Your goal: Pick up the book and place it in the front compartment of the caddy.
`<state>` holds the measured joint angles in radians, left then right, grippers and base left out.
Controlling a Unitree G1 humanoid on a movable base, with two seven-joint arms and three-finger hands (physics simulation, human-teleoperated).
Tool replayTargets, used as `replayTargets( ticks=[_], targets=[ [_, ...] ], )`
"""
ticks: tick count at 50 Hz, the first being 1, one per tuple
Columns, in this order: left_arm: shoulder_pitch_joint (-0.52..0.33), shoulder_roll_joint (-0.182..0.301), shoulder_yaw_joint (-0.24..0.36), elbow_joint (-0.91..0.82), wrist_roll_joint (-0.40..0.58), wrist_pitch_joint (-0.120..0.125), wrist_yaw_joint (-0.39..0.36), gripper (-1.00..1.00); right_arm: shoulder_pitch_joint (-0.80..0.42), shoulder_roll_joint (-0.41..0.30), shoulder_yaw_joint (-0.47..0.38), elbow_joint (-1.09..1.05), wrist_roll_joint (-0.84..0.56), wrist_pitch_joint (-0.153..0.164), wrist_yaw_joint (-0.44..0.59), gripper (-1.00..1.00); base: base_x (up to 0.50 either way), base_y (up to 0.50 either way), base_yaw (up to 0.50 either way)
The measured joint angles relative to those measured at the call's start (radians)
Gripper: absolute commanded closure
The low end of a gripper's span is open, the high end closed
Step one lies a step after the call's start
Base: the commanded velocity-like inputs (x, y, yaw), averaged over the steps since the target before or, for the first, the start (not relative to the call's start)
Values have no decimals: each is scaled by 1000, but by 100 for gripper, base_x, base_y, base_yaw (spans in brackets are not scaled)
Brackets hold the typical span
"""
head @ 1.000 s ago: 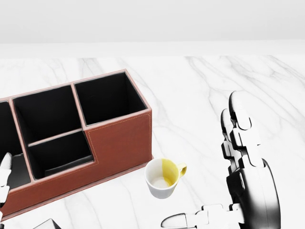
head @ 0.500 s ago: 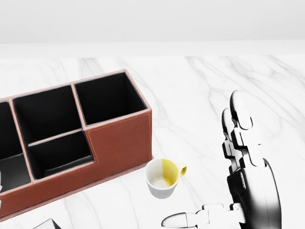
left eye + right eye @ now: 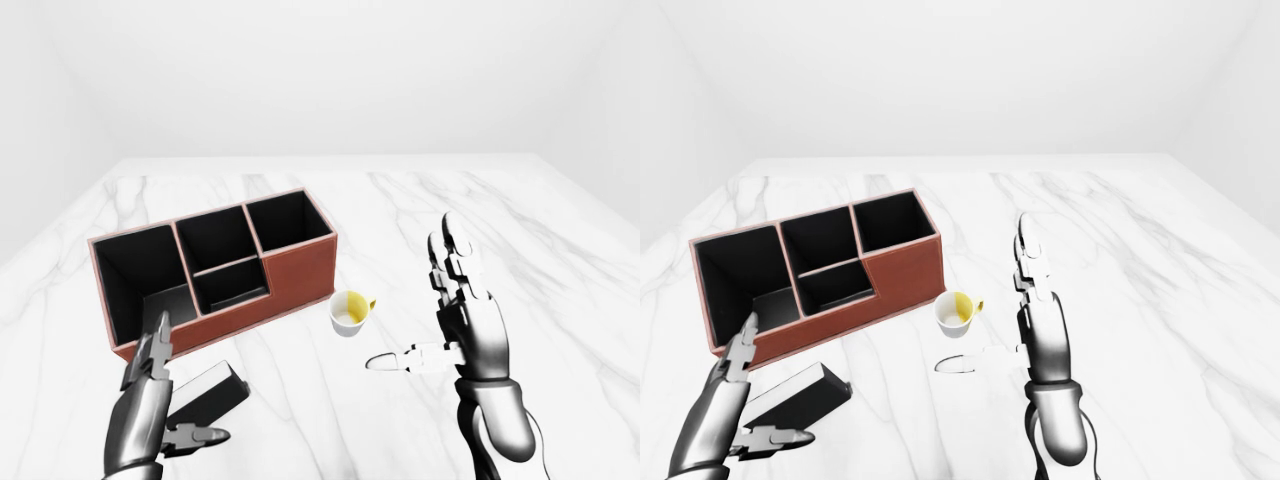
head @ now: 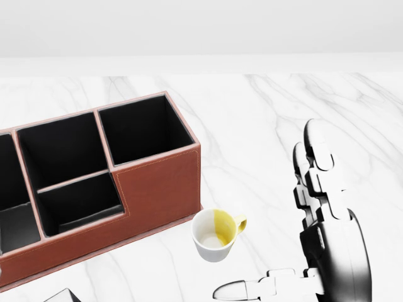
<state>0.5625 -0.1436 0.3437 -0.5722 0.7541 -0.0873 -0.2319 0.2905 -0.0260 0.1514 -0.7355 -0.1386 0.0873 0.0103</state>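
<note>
A dark book (image 3: 208, 392) lies flat on the marble bench (image 3: 560, 270), below the caddy (image 3: 210, 265), its long axis slanting up-right. The left robot hand (image 3: 160, 400), fingers released, stands beside it, nearer than the empty, unclenched right robot hand (image 3: 455, 330).

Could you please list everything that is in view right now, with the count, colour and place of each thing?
Caddy: one, reddish-brown with black inside, several compartments, left of centre on the table in the left-eye view.
Book: one, black, lying on the table below the caddy, beside the left hand.
Cup: one, white and yellow, upright, just right of the caddy's lower corner.
Table: one, white marble, under everything.
Left hand: one, grey, open, lower left, next to the book.
Right hand: one, grey, open, raised right of the cup.
</note>
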Motion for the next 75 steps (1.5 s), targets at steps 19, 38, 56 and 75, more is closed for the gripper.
replayTargets(
  ticks=[19,38,56,75],
  targets=[
    [0,4,19,39,54,0,31,-100,-1,0,-1,-1,-1,0,-1,-100,0,0,0],
    [-26,32,10,93,100,0,64,-100,-2,1,-2,-2,0,0,-2,-100,0,0,0],
    [-41,64,-15,133,131,0,93,-100,-2,1,-1,-4,0,0,-5,-100,0,0,0],
    [-63,97,-35,174,156,0,118,-100,0,1,0,-9,-1,0,-6,-100,0,0,0]
  ],
)
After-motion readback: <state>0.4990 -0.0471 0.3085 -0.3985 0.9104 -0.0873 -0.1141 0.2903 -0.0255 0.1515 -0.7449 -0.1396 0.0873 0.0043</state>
